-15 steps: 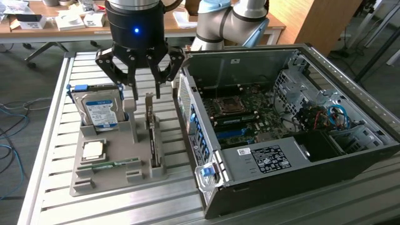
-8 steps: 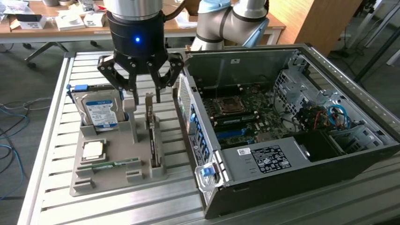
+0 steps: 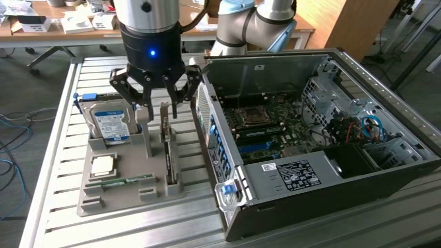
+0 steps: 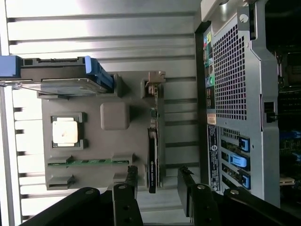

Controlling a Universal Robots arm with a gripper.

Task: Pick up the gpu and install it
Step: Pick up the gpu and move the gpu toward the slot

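The gripper [image 3: 157,111] hangs open above the holder [image 3: 117,199]. The gpu [image 3: 167,150] stands on edge in a slot along the holder's side. Jaws should straddle the card squarely, centred, before closing.

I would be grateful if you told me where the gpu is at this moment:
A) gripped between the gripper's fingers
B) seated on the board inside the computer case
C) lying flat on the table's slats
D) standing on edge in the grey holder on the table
D: the gpu stands on edge in a slot of the grey holder, while the open gripper hangs over it and holds nothing.
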